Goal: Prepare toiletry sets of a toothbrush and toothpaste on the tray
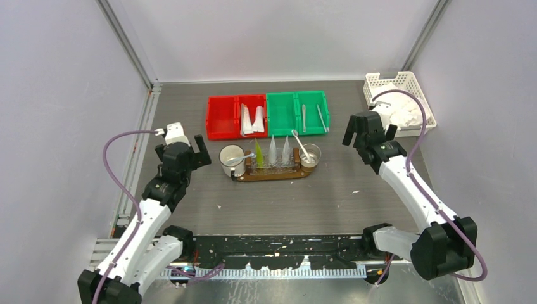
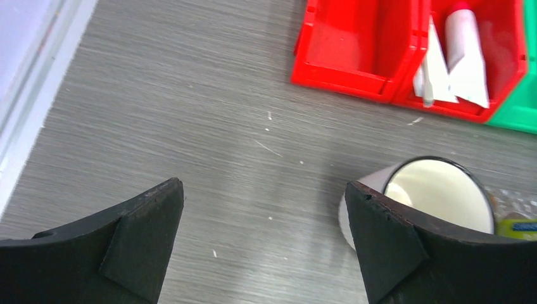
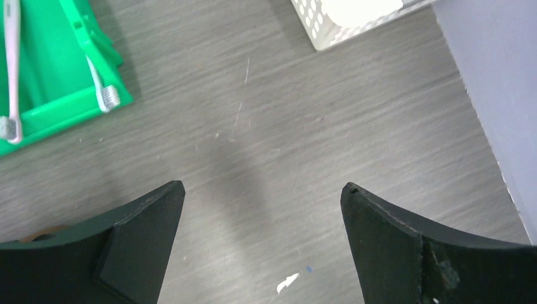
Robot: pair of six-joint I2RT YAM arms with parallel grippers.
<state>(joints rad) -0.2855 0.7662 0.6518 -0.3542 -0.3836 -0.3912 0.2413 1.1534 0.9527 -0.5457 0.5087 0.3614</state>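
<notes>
Toiletry sets: gathered on the brown tray (image 1: 273, 177) at mid-worktop; yellow-green tube (image 1: 258, 154) and two whitish tubes (image 1: 273, 150) upright in a row, one toothbrush (image 1: 299, 143) leaning out of the metal cup (image 1: 310, 156) at the tray's 3 o'clock end.
White mug (image 1: 232, 159): at the tray's 9 o'clock end; a brush sits in it.
Supplies: red bins (image 1: 222, 118) at 11 o'clock from the tray with spare tubes (image 1: 252, 120); green bins (image 1: 282, 113) at 1 o'clock with two more brushes (image 1: 304, 118).
Left arm (image 1: 166, 183): at 9 o'clock from the tray, jaws spread fully, holding nothing, near the mug.
Right arm (image 1: 399, 174): at 3 o'clock, jaws likewise spread wide and bare, over bare worktop.
Risk: likely toppling of the standing tubes if a jaw brushes them on the way in; a brush dropped hard could tip a cup; the brush head overhanging the green bin's lip looks awkward to pinch.
Surface: grey wood-grain worktop (image 1: 285, 206), flecked with white scraps.
Room: pale walls on three sides, white perforated basket (image 1: 379, 80) at 2 o'clock.
</notes>
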